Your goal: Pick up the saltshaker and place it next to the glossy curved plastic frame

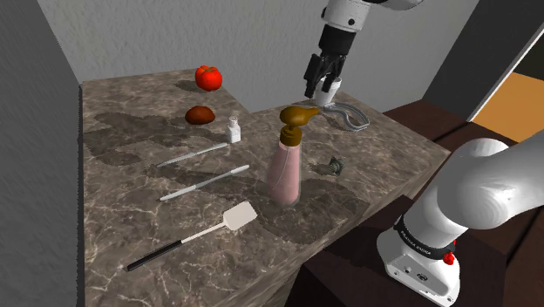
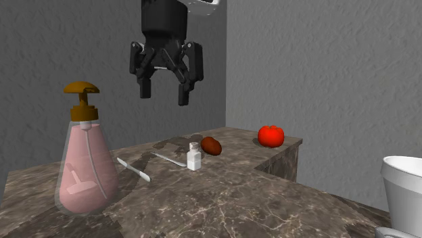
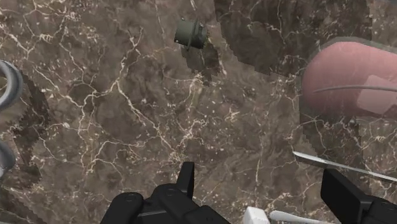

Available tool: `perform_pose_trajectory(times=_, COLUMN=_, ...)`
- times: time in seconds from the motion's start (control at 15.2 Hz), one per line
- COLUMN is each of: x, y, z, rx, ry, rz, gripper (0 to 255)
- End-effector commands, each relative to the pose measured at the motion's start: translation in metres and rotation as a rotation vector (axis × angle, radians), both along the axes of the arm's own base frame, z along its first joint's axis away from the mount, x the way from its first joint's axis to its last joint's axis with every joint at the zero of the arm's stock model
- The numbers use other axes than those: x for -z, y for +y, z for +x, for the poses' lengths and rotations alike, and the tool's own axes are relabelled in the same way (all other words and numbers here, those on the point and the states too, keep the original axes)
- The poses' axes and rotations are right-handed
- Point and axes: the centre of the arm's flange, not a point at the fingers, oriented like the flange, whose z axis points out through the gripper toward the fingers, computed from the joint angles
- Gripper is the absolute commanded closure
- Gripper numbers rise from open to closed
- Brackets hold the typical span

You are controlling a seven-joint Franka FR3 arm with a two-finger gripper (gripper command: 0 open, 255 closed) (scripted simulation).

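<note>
The saltshaker [image 1: 234,131], small and white with a grey cap, stands upright on the marble counter [image 1: 113,201] between a brown lump and a long utensil; it is also seen at saltshaker [image 2: 195,157]. The glossy grey curved frame [image 1: 350,115] lies near the counter's far right corner in the shoulder view, and its curve shows in the wrist view as the frame [image 3: 6,83]. My gripper [image 1: 321,87] hangs open and empty well above the counter, over the saltshaker's area, with the frame off to the side. From the second exterior view the gripper [image 2: 163,94] has its fingers spread apart.
A pink soap dispenser [image 1: 288,166] with a brown pump stands mid-counter off to one side of both gripper and saltshaker. A tomato [image 1: 207,77], a brown lump [image 1: 200,114], two long utensils [image 1: 205,183], a spatula [image 1: 237,216] and a small dark fitting [image 1: 333,165] lie around. A white container [image 2: 404,193] stands on the counter.
</note>
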Motion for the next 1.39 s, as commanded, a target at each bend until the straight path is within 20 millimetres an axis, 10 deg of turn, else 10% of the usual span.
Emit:
perform_pose_trajectory(times=0.0, x=0.015, y=0.011, z=0.019, rx=0.012, ry=-0.006, rz=0.008, gripper=0)
perform_pose_trajectory(times=1.32, x=0.162, y=0.088, z=0.203, rx=0.118, ry=-0.042, rz=0.084, gripper=0)
